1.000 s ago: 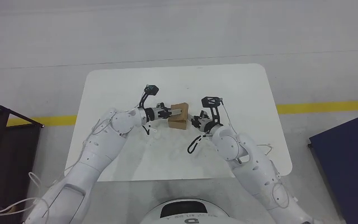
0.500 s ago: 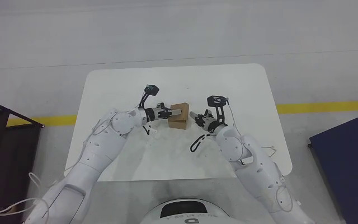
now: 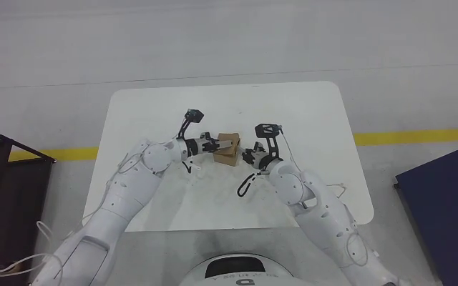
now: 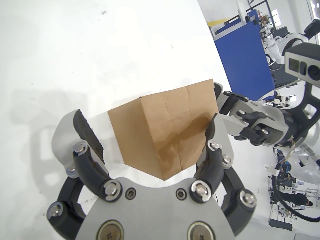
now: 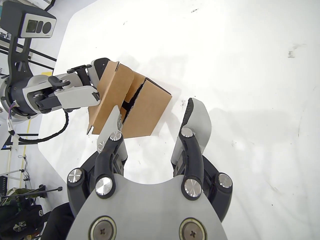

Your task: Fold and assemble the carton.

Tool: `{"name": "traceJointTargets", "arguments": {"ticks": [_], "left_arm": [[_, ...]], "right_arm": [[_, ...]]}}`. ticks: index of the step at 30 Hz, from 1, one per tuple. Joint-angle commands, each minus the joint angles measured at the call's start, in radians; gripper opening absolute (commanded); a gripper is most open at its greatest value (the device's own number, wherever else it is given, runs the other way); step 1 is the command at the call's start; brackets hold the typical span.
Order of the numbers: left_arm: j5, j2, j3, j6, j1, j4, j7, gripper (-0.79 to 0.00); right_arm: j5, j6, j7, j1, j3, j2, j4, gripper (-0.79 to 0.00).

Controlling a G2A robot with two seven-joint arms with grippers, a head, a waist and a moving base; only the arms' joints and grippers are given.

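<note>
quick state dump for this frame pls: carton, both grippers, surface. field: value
carton: brown, partly folded, on the table; flaps on one face not closed, gap between them
left gripper: at the carton's side facing away from the right arm
right gripper: open; one finger at the gapped face, the other over bare table
table: white
task state: carton not yet assembled

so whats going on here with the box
A two-armed robot is putting together a cardboard box on a white table. The left tool is open with the box between its fingers. The open right tool has one finger at the box's loose flaps, which are not yet closed.
</note>
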Motion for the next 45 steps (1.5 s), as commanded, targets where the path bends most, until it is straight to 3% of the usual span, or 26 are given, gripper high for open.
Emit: {"name": "traceJointTargets", "arguments": {"ticks": [1, 15, 31, 39, 45], "left_arm": [[0.004, 0.000, 0.002, 0.001, -0.001, -0.001, -0.002, 0.000], [0.073, -0.004, 0.024, 0.021, -0.002, 0.006, 0.021, 0.000], [0.010, -0.005, 0.006, -0.008, 0.001, 0.010, 0.018, 0.000], [-0.010, -0.011, 0.014, -0.017, -0.008, 0.030, 0.010, 0.000], [-0.011, -0.013, 0.018, -0.020, -0.011, 0.037, 0.013, 0.000]], "right_arm": [[0.000, -0.001, 0.000, 0.001, 0.000, -0.001, 0.002, -0.286], [-0.014, 0.005, 0.014, 0.001, -0.010, -0.004, 0.006, -0.283], [-0.023, -0.006, 0.019, 0.002, -0.008, -0.007, 0.001, -0.283], [-0.027, -0.006, 0.027, 0.017, -0.023, -0.012, 0.017, -0.305], [-0.033, -0.007, 0.031, 0.020, -0.028, -0.014, 0.020, -0.366]]}}
